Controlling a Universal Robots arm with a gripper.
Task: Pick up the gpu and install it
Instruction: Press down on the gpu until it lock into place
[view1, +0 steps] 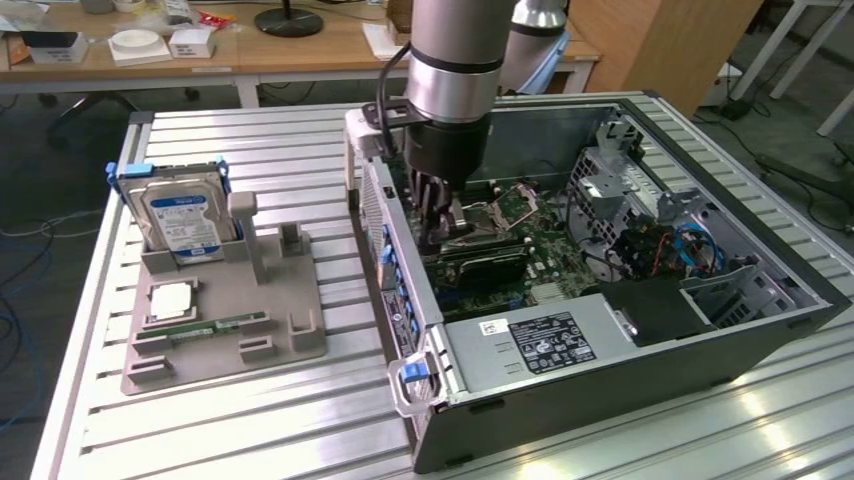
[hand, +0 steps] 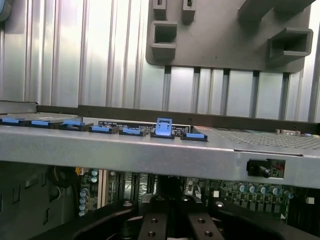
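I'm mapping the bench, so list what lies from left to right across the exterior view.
Hard drive → grey parts holder → arm reaching down into the case → power supply → blue cables at the case's far side.

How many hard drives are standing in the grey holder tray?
1. A silver hard drive with a blue label stands upright at the far end of the grey holder tray, on the exterior view's left.
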